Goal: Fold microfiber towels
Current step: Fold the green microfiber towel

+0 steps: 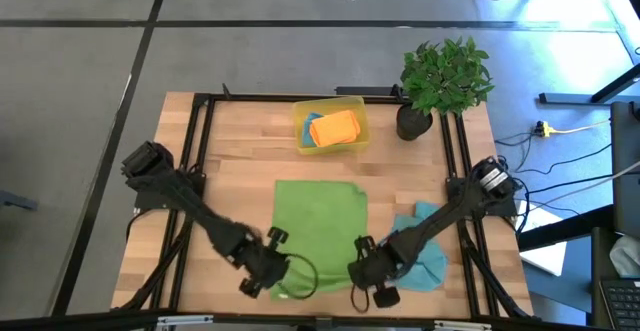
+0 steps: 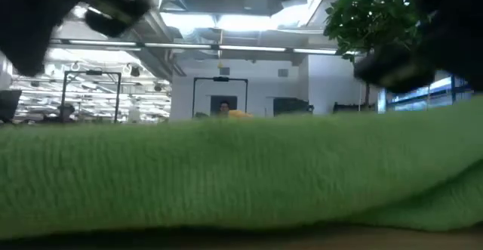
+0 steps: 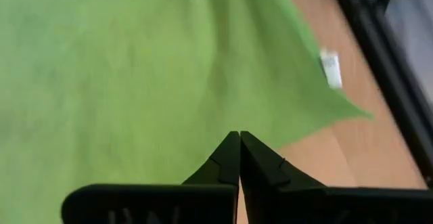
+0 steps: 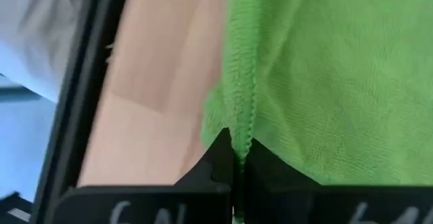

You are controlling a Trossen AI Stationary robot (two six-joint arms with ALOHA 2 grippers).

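Left gripper (image 1: 272, 267) empty above the near left corner of the green towel (image 1: 320, 221), fingers (image 3: 230, 158) pressed fully together with no cloth between them. Right gripper (image 1: 366, 269) pinching the near right corner of the same towel, fingers (image 4: 218, 158) closed on a folded, stitched hem of green fabric running into the tips.

Lying spread across the middle of the wooden table (image 1: 240, 161), between the two arms, with its near edge by the table's front rim; white tag (image 3: 330, 68) showing near one corner. Filling the low view as a raised green band across the whole width.

Sitting crumpled on the table just right of the green towel, partly under the right arm: a teal-blue towel (image 1: 428, 256). Resting inside the yellow bin (image 1: 358, 109) at the far middle of the table: an orange towel (image 1: 334, 127) on top of something blue. Standing just right of the bin at the far right corner: potted plant (image 1: 445, 76).
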